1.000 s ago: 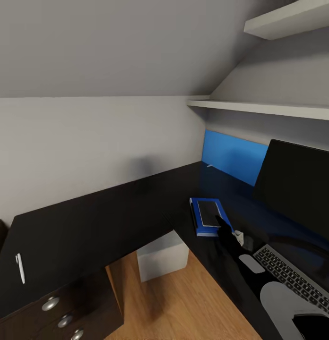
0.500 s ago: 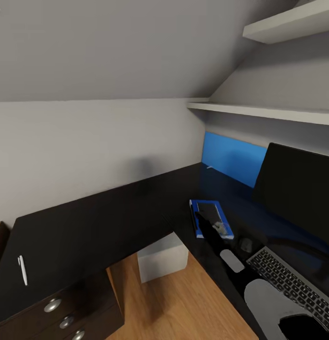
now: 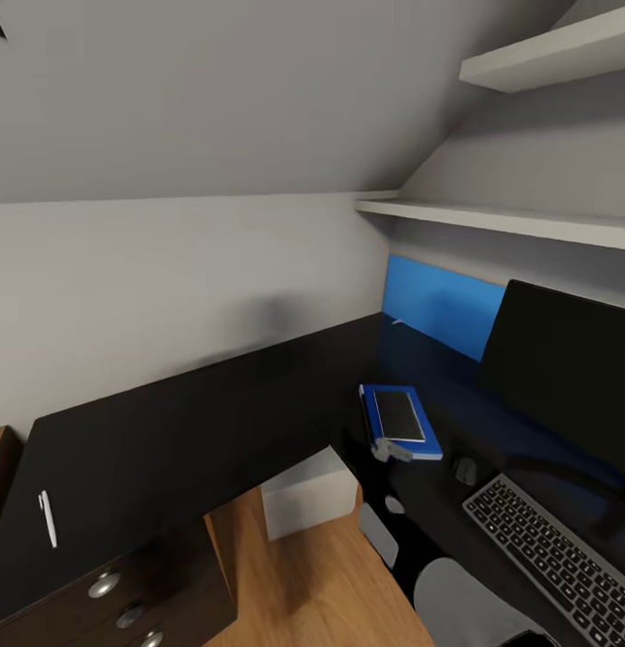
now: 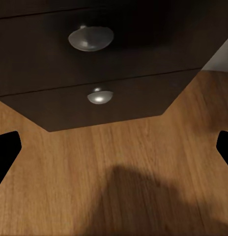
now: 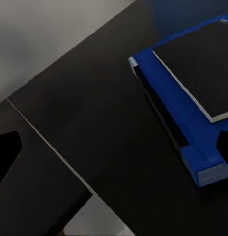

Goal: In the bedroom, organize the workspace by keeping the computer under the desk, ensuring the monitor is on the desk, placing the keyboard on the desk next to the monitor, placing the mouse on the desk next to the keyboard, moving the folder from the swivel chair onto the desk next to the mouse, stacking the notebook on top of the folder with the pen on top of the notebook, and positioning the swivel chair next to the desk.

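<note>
Your right pincer [image 3: 391, 452] hangs open beside the dark grey notebook [image 3: 399, 415] stacked on the bright blue folder [image 3: 382, 441]; your left pincer [image 4: 114, 147] is open too.

We count 1 monitor [image 3: 564, 368], 1 keyboard [image 3: 555, 548], 1 mouse [image 3: 464, 469], 1 folder [image 3: 384, 429], 1 notebook [image 3: 400, 415], 1 pen [image 3: 48, 518] and 1 computer [image 3: 308, 490]. We also see 2 wall shelves [image 3: 501, 218] and 3 drawer knobs [image 3: 103, 585].
</note>
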Controlling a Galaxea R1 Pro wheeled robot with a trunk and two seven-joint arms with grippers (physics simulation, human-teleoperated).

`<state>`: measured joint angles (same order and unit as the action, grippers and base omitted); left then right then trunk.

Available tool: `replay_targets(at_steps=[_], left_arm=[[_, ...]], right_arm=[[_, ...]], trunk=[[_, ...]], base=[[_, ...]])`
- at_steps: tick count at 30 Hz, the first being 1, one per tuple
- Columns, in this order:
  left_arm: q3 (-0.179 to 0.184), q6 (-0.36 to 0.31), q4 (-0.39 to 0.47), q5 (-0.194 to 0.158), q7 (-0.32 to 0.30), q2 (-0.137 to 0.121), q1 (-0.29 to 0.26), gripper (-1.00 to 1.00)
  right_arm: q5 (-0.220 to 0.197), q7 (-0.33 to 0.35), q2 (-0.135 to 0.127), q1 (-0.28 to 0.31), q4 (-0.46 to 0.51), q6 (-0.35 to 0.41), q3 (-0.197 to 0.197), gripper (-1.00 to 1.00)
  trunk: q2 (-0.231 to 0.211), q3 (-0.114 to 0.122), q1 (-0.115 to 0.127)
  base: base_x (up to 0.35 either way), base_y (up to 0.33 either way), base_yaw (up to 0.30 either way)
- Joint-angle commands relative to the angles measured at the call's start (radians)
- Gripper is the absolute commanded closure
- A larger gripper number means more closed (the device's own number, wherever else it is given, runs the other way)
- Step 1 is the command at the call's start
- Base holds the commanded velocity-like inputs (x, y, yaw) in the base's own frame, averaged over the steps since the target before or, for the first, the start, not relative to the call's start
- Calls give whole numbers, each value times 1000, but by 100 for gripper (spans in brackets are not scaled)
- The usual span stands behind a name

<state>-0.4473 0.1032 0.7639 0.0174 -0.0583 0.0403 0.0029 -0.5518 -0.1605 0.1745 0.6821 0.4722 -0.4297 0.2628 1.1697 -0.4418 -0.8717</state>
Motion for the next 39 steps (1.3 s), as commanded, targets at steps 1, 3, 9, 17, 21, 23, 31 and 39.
replay_targets(at_steps=[1,3,9,17,21,23,31,39], left_arm=[[-5,1,2,2,-6,1,0,-100],[-5,1,2,1,-6,0,0,-100],[-7,2,2,1,-4,-1,0,-100],[-15,4,2,-1,-3,-12,0,-100],[-22,5,-3,-2,-4,-20,0,-100],[-25,6,-10,-3,-4,-24,0,-100],[-90,7,-24,-2,-11,-28,0,-100],[-119,6,-25,-2,-12,-33,0,-100]], right_arm=[[16,-27,0,-3,7,-10,16,-100],[53,-55,0,-9,22,-15,44,-100],[121,-138,0,-17,49,1,169,-100],[187,-444,0,-19,189,509,326,-100],[189,-540,0,-39,393,722,350,-100],[189,-546,0,-67,426,736,355,-100],[191,-554,0,-130,521,733,413,-100],[192,-555,0,-137,527,709,486,-100]], trunk=[[-7,2,4],[-21,9,12],[-63,27,35],[-63,27,35],[-63,27,35],[-63,27,35],[-63,27,35],[-63,27,35]], base=[[0,0,0],[0,0,0],[0,0,0],[0,0,0],[0,0,0],[0,0,0],[-208,69,86],[-303,117,254]])
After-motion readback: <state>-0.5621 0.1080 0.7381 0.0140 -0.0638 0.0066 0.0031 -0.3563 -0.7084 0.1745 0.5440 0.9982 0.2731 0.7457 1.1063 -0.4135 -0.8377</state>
